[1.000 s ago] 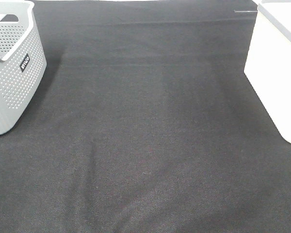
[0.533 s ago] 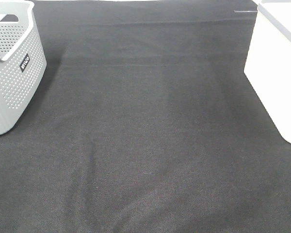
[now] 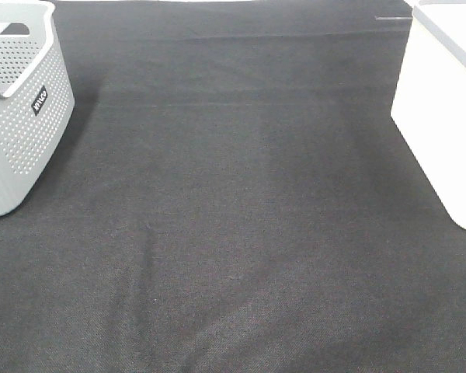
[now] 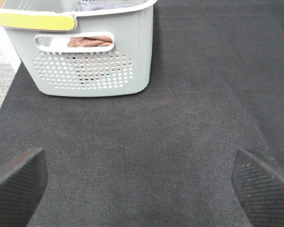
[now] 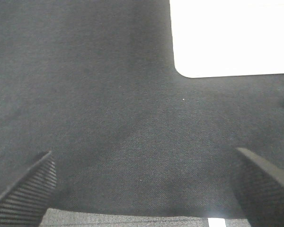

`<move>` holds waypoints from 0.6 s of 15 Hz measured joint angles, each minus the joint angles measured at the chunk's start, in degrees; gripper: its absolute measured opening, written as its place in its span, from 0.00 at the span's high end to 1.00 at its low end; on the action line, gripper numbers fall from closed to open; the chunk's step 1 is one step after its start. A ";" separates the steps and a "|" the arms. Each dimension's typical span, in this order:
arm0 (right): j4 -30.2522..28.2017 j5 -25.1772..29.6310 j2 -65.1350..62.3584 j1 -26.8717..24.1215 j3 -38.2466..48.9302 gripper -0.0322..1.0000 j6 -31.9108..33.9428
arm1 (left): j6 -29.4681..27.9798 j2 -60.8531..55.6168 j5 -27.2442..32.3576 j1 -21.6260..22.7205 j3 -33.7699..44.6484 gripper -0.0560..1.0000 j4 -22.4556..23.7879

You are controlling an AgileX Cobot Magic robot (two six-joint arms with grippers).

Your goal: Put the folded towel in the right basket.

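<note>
A pinkish-brown folded towel (image 4: 90, 42) shows through the handle hole of the grey perforated basket (image 4: 94, 71) in the left wrist view; a greyish cloth (image 4: 104, 6) lies near its rim. That basket stands at the far left of the high view (image 3: 19, 116). The white right basket (image 3: 443, 116) stands at the right edge and shows in the right wrist view (image 5: 232, 38). My left gripper (image 4: 141, 189) is open and empty, apart from the grey basket. My right gripper (image 5: 144, 187) is open and empty, short of the white basket. Neither gripper shows in the high view.
A black cloth (image 3: 241, 217) covers the table between the two baskets. A yellow strip (image 4: 33, 20) lies along the grey basket's rim. The cloth's edge and a grey floor (image 4: 0, 80) show beside the grey basket.
</note>
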 joint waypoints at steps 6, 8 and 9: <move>0.40 0.00 0.00 -1.32 0.00 0.03 0.00 | 0.00 0.00 0.00 0.00 0.00 0.01 0.00; 0.40 0.00 0.00 -1.32 0.00 0.03 0.00 | 0.00 0.00 0.00 0.00 0.00 0.01 0.00; 0.40 0.00 0.00 -1.32 0.00 0.03 0.00 | 0.00 0.00 0.00 0.00 0.00 0.01 0.00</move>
